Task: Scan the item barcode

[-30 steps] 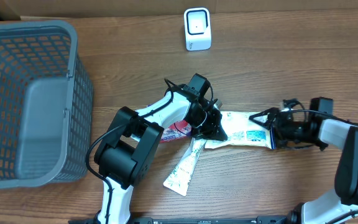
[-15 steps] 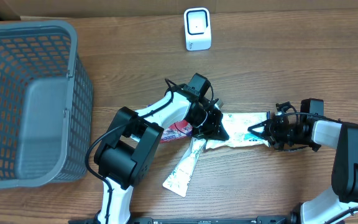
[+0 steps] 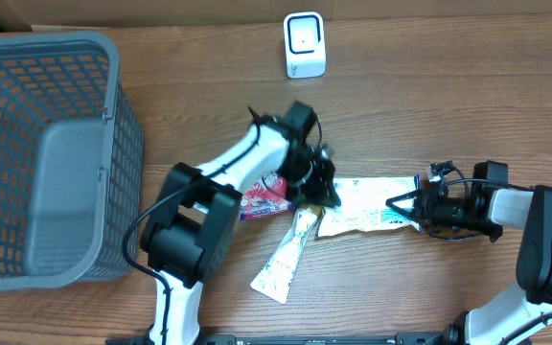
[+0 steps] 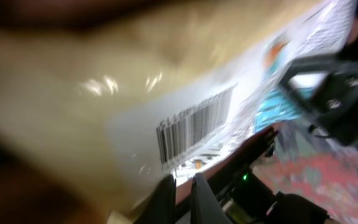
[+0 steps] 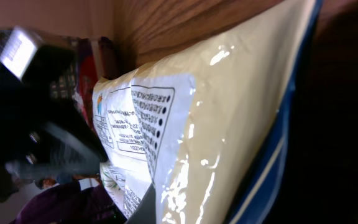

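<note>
You will find the pouch (image 3: 367, 203) near the middle of the table (image 3: 448, 105), well apart from the scanner (image 3: 305, 45) at the far edge. The left gripper (image 3: 326, 190) is near the pouch's left end, and the right gripper (image 3: 402, 204) is clamped on its right end. In the left wrist view, the barcode (image 4: 194, 127) on the pouch faces the camera.

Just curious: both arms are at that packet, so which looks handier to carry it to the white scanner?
Probably right. The left gripper is only beside the packet, at the end nearer the scanner, with the barcode close by it; the right gripper holds the far end.
</note>
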Robot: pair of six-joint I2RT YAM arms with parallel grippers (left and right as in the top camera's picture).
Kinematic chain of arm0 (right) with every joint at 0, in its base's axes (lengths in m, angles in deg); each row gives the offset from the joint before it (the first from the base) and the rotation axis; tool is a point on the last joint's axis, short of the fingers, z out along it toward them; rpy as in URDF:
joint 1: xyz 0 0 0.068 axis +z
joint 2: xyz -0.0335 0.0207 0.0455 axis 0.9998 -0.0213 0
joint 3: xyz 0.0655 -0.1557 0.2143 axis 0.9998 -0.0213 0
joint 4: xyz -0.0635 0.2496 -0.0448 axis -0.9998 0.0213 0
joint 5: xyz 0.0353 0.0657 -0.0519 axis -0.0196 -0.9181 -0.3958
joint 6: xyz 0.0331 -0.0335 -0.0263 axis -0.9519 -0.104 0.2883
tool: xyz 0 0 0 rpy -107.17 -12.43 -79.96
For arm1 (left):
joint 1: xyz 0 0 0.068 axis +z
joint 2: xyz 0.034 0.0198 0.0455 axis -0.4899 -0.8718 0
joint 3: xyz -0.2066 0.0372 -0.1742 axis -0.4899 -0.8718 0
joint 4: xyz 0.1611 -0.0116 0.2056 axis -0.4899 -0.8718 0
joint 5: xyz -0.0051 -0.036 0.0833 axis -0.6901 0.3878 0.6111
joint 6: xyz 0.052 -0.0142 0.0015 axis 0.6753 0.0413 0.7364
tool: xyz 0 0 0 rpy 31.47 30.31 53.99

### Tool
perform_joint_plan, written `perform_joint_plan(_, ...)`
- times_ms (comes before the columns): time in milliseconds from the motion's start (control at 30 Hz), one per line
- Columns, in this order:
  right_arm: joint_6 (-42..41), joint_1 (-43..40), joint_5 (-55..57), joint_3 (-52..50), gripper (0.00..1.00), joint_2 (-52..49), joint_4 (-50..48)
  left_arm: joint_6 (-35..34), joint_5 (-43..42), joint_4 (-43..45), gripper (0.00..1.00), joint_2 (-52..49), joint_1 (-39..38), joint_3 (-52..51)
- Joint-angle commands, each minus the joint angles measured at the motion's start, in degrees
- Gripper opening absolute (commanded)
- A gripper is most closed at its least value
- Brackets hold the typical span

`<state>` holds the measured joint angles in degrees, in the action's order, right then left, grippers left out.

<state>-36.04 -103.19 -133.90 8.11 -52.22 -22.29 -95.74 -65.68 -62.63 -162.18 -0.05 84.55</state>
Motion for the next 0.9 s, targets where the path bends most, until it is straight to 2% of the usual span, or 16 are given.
perform_joint_plan(0,3.23,-0.76,-5.66,-0.37,0.04,-0.07,-0.13,5.44,13.42,-8.57,0.13,5.09,3.26,14.1)
perform_joint_plan(67,3.21,-0.76,-5.84,-0.37,0.04,0.5,-0.13,6.86,18.34,-13.42,0.27,6.21,3.89,20.92)
perform_joint_plan(200,3.21,-0.76,-8.74,0.22,0.04,4.11,1.53,8.33,26.77,-20.65,0.74,8.33,4.7,34.1)
perform_joint_plan(333,3.21,-0.76,-8.39,2.4,0.04,11.69,6.58,9.35,32.92,-24.63,1.0,10.08,4.79,43.12)
perform_joint_plan(633,3.21,-0.66,-4.94,7.06,0.04,35.34,17.42,9.29,47.36,-28.37,1.0,14.82,6.91,50.97)
perform_joint_plan(867,-0.15,-0.66,-4.92,8.52,0.04,50.31,20.68,8.57,50.75,-28.37,1.0,20.04,14.38,51.56)
